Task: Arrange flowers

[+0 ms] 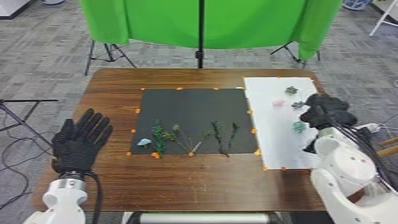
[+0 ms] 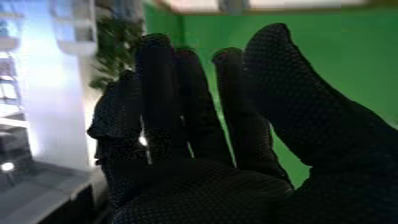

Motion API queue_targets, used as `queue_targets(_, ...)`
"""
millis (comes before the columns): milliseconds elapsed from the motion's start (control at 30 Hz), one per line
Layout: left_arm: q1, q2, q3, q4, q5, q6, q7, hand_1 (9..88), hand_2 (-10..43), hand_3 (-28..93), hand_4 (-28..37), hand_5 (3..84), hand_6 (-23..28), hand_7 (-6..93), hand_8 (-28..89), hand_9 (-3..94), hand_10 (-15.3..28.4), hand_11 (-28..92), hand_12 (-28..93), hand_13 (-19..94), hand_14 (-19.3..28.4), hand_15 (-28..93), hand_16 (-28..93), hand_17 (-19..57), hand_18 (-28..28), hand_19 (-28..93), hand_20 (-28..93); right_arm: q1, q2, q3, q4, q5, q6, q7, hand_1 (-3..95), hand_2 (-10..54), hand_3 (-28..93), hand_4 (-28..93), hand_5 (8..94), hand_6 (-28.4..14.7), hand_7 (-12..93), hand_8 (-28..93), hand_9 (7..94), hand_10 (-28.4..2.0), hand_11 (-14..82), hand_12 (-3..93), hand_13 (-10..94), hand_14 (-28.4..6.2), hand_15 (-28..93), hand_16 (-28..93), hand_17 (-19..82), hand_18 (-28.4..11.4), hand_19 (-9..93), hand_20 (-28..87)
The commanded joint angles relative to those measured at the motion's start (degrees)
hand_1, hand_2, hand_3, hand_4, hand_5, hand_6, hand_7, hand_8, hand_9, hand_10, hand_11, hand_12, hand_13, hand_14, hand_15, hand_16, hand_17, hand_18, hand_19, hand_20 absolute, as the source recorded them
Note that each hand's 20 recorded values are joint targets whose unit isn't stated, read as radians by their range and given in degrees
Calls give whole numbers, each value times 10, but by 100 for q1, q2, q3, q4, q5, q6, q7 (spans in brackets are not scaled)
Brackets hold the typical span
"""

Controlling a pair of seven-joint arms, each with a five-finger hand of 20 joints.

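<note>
My right hand [image 1: 329, 111] is above the right edge of the white sheet [image 1: 271, 145], beside the small flower heads. In the right wrist view that hand [image 2: 204, 185] is open, its fingers nearly straight, holding nothing. My left hand [image 1: 76, 145] is held open at the table's left side. On the white sheet are a grey-green head [image 1: 291, 90], a pink one [image 1: 278, 103], a dark one [image 1: 298, 105] and a teal one [image 1: 298, 127]. The black mat [image 1: 195, 107] bears a pale blue flower [image 1: 144, 142], a leafy green stem [image 1: 159, 136], branching stems [image 1: 183, 139] and darker stems [image 1: 219, 135].
Small orange pieces mark the edges of mat and sheet on the brown table [image 1: 195, 185]. Beyond the far edge, a green cloth [image 1: 209, 22] hangs with a black stand [image 1: 201, 55].
</note>
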Motion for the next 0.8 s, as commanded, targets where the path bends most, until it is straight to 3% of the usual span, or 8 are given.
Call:
queue_targets(33,29,5,72,13,4,181,-47,286,156,764,-283,483,115,96,-85,387,162,202,91,293,178,403,-82,-76,165,415,127,-298,-27,-48,281,286,165,-15,466,-95,813,-283,511,-25,145,-135,497,-170,171,157,427,-161,579,125,266,-253,877,407)
queue_targets(233,-10,-11,161,22,12,179,-85,287,151,771,-283,433,110,100,-86,334,156,212,94,285,177,412,-83,-77,164,418,126,-78,-106,-209,829,362,448,-171,472,-95,799,-283,490,-28,151,-137,464,-166,154,151,439,-155,566,123,272,-254,871,397)
queue_targets(300,0,-12,160,-5,-81,286,-116,287,150,771,-283,431,110,101,-86,331,157,214,93,284,177,414,-85,-77,164,418,126,-33,-117,-240,992,358,634,-309,481,-95,784,-283,491,-23,158,-139,467,-164,153,150,461,-146,558,121,280,-253,867,390)
queue_targets(433,64,-47,127,-72,-388,446,-195,286,151,770,-283,446,114,106,-87,349,163,223,93,284,179,420,-85,-76,164,418,125,-7,-133,-310,1156,289,916,-387,500,-95,779,-283,578,-6,184,-151,585,-144,188,157,573,-119,536,157,305,-240,863,370)
queue_targets(533,79,-61,123,-70,-456,449,-233,285,150,771,-283,452,114,109,-88,359,165,226,92,287,182,425,-86,-76,164,420,125,-35,-128,-352,1190,181,1178,-435,548,-95,694,-283,666,4,208,-153,696,-134,243,177,637,-96,520,286,313,-234,865,372)
queue_targets(667,76,-65,115,-51,-458,432,-245,284,151,770,-283,458,116,110,-89,364,168,226,91,287,183,427,-88,-77,165,422,125,31,-113,-433,1132,228,1457,-296,587,-95,651,-283,724,-1,254,-55,793,-117,140,313,663,-88,515,333,319,-233,866,380)
queue_targets(800,92,-61,96,-60,-460,418,-212,283,151,770,-283,461,116,109,-89,366,169,227,91,287,182,428,-90,-78,166,424,124,186,-83,-573,956,219,1696,-272,566,-95,705,-283,717,-2,245,-58,788,-118,127,322,662,-82,503,346,322,-232,867,377)
